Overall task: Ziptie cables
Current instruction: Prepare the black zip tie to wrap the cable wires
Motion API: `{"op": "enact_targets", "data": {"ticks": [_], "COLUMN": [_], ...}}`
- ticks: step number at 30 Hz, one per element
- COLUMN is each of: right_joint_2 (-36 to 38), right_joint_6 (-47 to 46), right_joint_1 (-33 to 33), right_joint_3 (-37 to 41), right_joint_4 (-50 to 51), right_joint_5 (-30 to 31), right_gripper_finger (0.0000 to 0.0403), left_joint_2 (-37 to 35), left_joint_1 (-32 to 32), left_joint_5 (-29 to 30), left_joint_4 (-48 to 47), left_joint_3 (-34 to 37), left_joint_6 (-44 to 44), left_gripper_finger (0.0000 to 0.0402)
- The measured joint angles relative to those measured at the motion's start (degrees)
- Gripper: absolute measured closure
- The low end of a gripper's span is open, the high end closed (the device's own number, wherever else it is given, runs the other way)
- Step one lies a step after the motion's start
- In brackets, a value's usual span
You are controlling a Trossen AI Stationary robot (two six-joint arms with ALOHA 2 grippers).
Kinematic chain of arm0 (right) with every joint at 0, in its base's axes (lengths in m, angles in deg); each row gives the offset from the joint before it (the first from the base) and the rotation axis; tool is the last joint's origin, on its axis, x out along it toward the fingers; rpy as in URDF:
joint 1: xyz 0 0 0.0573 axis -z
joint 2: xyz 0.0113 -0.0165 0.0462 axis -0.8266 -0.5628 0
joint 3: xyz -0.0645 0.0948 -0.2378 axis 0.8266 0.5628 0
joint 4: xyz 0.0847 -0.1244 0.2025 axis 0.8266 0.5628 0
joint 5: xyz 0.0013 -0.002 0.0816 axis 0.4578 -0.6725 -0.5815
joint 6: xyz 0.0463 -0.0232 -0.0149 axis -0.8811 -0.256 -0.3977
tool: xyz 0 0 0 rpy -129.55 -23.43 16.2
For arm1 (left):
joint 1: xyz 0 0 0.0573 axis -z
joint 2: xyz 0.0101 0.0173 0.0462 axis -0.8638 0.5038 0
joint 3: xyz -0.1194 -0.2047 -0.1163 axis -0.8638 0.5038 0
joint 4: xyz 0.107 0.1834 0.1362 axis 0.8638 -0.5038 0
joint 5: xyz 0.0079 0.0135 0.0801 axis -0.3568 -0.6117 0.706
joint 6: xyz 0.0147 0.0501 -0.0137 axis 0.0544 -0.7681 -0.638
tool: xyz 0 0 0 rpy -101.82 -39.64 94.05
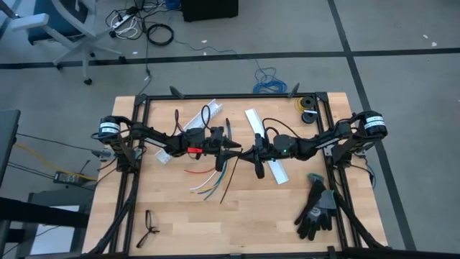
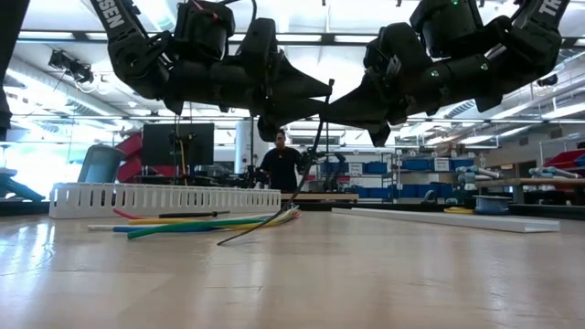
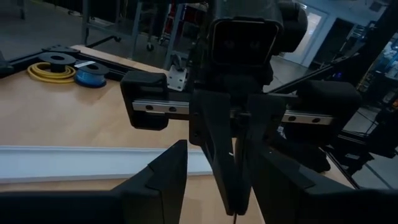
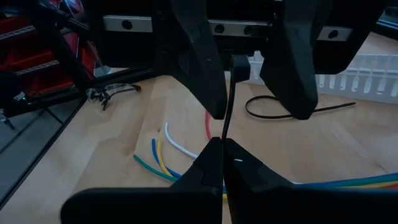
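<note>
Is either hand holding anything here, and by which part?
The right hand is shut on a thin black ziptie, pinching its strip below the head. The left hand straddles the head but does not grip it.

White capital letters stand on the two dark arms in the low view — partial lettering on the left arm (image 2: 114, 16) at the upper left of the frame, partial lettering on the right arm (image 2: 547, 7) at the upper right. Neither reads whole, and nothing else is legible.
</note>
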Motion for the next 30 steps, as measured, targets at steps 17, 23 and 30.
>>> {"op": "enact_targets", "data": {"ticks": [17,23,30], "right_joint_2": [0.0,0.0,0.0], "right_joint_6": [0.4,0.4,0.4], "right_joint_1": [0.0,0.0,0.0], "right_joint_3": [0.0,0.0,0.0], "right_joint_4": [-0.1,-0.1,-0.1], "right_joint_5": [0.0,0.0,0.0], "right_gripper_finger": [0.0403,0.0403,0.0403], "left_joint_2": [0.0,0.0,4.9], "left_joint_1": [0.1,0.1,0.1], "left_joint_5": [0.7,0.7,-1.4], "left_joint_4": [0.7,0.5,-0.2], "left_joint_3": [0.0,-0.2,-5.6], "left_joint_6": [1.4,1.3,1.3], "left_gripper_finger": [0.0261,0.0265,0.0270]}}
